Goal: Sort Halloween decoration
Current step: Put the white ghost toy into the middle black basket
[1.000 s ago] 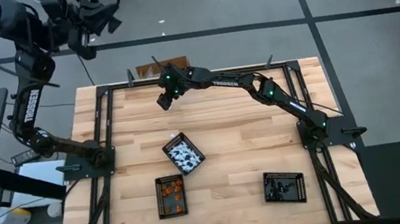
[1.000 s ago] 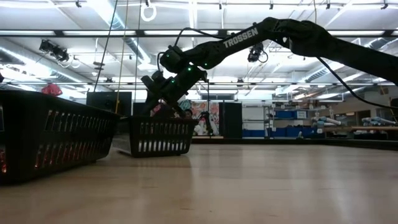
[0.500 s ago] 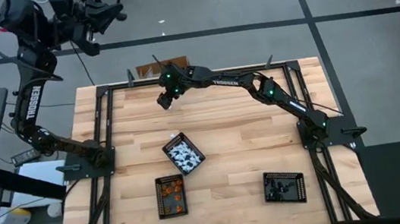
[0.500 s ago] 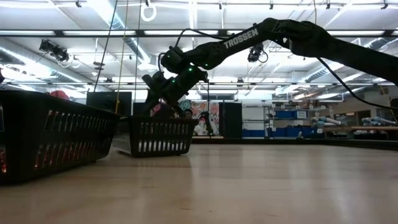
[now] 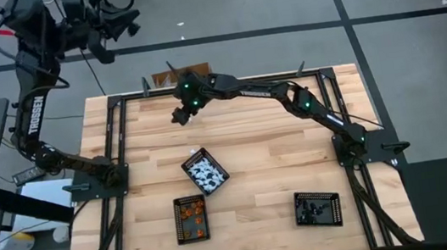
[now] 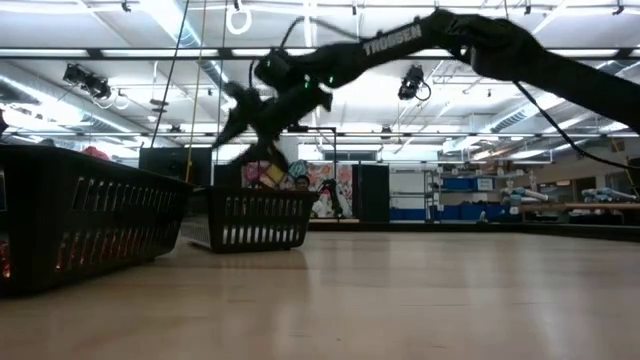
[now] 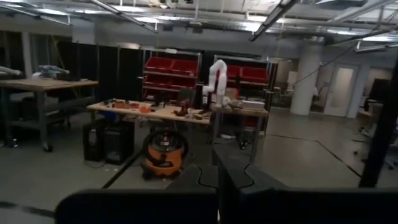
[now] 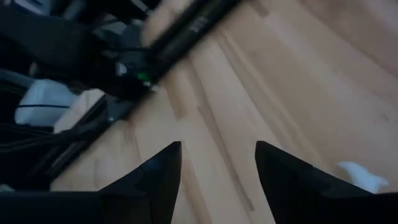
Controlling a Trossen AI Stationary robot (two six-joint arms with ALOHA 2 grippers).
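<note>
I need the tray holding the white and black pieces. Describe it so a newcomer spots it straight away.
Start in the high view at the wooden table, where three small black trays sit toward the near half. The one you want lies nearest the table's middle, just above the tray of orange pieces. Unlike the others, it is turned at an angle and filled with white and black bits.

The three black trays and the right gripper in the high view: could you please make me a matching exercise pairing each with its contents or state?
Column one:
1. tray nearest the table's middle
2. tray near the left front
3. tray near the right front
4. right gripper

Column two:
a. orange pieces
b. open, empty, above bare wood
c. white and black pieces
d. dark pieces

Pairs: 1-c, 2-a, 3-d, 4-b
</note>
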